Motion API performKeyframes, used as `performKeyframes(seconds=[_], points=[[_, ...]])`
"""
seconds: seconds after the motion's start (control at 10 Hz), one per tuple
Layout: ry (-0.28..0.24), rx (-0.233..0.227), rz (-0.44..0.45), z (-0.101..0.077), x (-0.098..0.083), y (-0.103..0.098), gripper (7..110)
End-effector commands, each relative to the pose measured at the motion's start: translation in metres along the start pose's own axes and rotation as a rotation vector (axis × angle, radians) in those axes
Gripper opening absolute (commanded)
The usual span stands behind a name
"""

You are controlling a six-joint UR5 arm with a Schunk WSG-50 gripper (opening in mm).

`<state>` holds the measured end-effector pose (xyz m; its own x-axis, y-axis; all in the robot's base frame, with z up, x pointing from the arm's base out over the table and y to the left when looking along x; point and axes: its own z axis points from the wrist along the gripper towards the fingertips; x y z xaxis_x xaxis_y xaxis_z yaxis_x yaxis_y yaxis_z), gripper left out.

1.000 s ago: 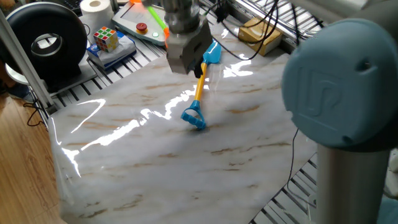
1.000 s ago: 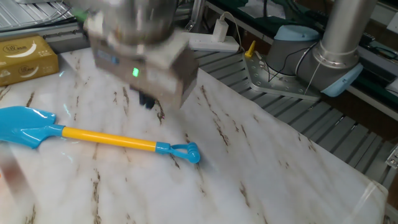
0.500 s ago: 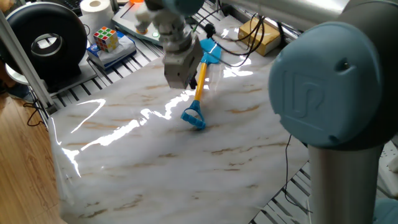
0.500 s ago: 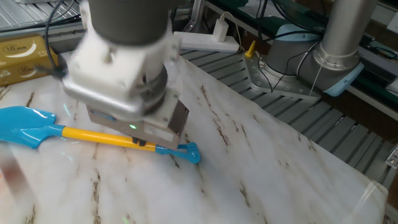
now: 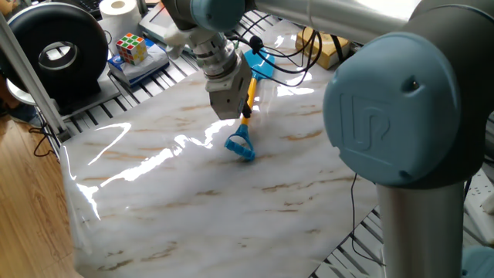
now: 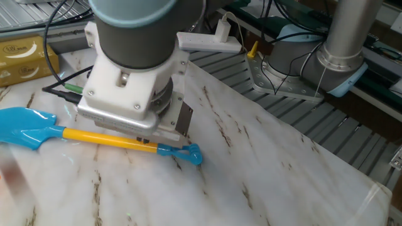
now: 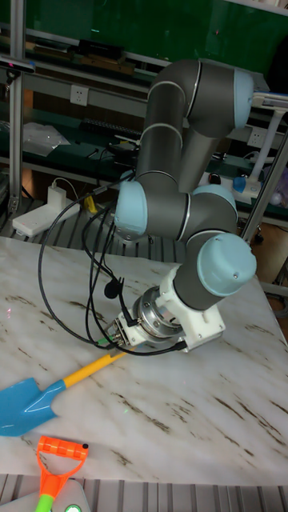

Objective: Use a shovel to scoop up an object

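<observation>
The shovel (image 6: 107,139) lies flat on the marble table (image 6: 270,169), with its light-blue blade (image 6: 24,123) to the left and its blue loop (image 6: 189,153) to the right. My gripper (image 6: 162,144) is low over the yellow shaft close to the loop. One dark finger (image 6: 184,119) stands right at the shaft; the wrist hides the other finger. In one fixed view the gripper (image 5: 241,116) sits on the shaft (image 5: 248,104) above the loop (image 5: 241,147). The object, a tan block (image 6: 24,56), rests past the blade at the table's far edge.
A puzzle cube (image 5: 131,48), a paper roll (image 5: 120,11) and a black round device (image 5: 55,50) stand beyond the table's left end. A green-shafted toy tool with an orange handle (image 7: 54,472) lies near the blade (image 7: 24,406). Cables (image 7: 88,264) hang by the wrist.
The gripper has come down from above the table and turned. It now sits low over the shovel's shaft by the loop. The shovel has not moved.
</observation>
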<state>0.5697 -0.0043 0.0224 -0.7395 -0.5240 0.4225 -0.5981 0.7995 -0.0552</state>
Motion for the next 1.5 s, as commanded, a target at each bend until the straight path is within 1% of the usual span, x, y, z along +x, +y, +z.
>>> performKeyframes(seconds=[0.0,0.1,0.2,0.3,0.4,0.5,0.6,0.8,0.9,1.0,1.2,1.3,1.4], points=[[0.037,-0.013,-0.018,0.011,0.006,0.001,7],[0.026,-0.051,-0.028,0.018,0.001,0.009,7],[0.058,-0.078,-0.034,0.020,0.008,0.015,7],[0.104,-0.130,-0.047,0.019,0.019,0.027,7],[0.109,-0.160,-0.058,0.018,0.020,0.034,7],[0.110,-0.173,-0.059,0.018,0.020,0.037,7],[0.113,-0.172,-0.058,0.019,0.020,0.037,7],[0.092,-0.176,-0.043,0.025,0.011,0.038,7],[0.082,-0.164,-0.035,0.029,0.006,0.034,7],[0.080,-0.163,-0.028,0.031,0.003,0.034,7],[0.074,-0.178,-0.015,0.023,-0.001,0.039,7],[0.057,-0.192,-0.003,0.015,-0.006,0.043,7],[0.048,-0.186,0.005,0.009,-0.011,0.042,7]])
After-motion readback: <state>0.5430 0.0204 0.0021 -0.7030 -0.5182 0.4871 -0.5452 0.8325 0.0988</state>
